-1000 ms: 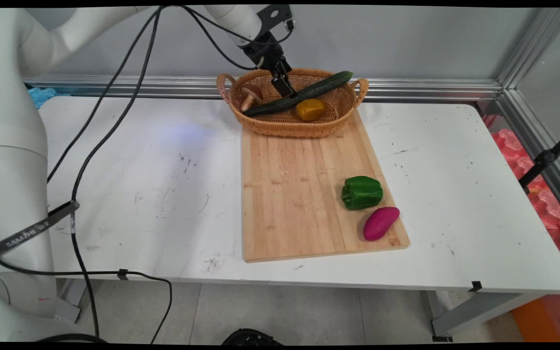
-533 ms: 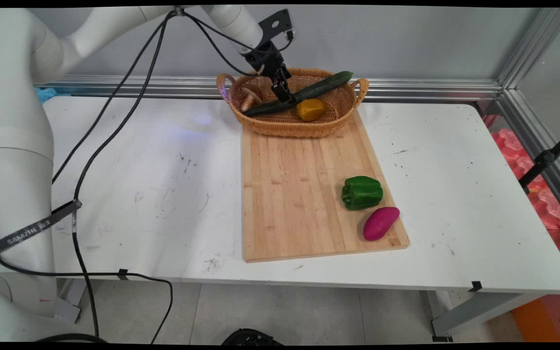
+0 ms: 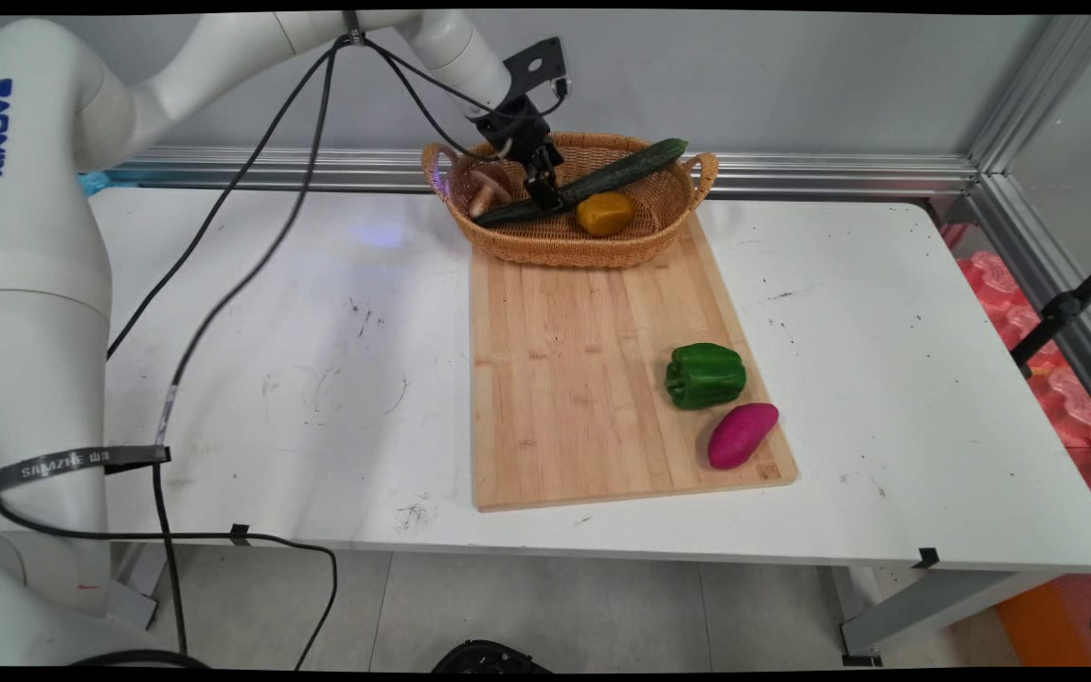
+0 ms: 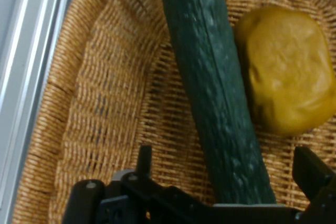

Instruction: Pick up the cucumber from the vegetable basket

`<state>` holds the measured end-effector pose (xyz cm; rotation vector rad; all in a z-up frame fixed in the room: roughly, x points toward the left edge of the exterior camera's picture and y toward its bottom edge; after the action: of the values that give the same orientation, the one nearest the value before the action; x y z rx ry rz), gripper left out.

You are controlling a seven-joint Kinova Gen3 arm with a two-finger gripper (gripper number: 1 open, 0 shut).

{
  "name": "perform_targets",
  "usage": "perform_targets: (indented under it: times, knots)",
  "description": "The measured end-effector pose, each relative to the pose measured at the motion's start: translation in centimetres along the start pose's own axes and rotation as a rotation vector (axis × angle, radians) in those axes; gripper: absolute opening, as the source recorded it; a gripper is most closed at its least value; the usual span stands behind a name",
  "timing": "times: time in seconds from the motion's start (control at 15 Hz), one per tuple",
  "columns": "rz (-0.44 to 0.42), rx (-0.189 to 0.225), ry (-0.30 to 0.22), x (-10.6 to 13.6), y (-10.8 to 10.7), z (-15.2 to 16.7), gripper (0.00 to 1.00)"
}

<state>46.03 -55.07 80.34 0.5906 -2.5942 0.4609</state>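
My gripper reaches down into the wicker basket at the far end of the cutting board. It is open, and its fingers stand on either side of a long dark green cucumber that lies slantwise across the basket. In the hand view the cucumber runs up between the jaws with a gap on each side. A yellow-brown vegetable lies right beside the cucumber, seen as a lump on the right. A brown mushroom sits at the basket's left end.
A wooden cutting board runs from the basket toward the near edge. On its right part lie a green bell pepper and a purple sweet potato. Black cables hang from the arm over the table's left side.
The gripper has come down and a little to the left inside the basket, closer around the cucumber. The vegetables have not moved.
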Motion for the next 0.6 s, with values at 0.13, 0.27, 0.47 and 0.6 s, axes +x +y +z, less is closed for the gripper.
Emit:
perform_targets:
  times: [0.13, 0.27, 0.47, 0.6]
  knots:
    - [0.008, -0.006, -0.005, -0.19, -0.05, 0.26, 1.0]
    - [0.018, -0.013, -0.01, -0.37, -0.12, 0.52, 1.0]
    - [0.027, -0.024, -0.015, -0.59, -0.13, 0.87, 1.0]
    - [0.031, -0.03, -0.017, -0.69, -0.09, 1.03, 0.0]
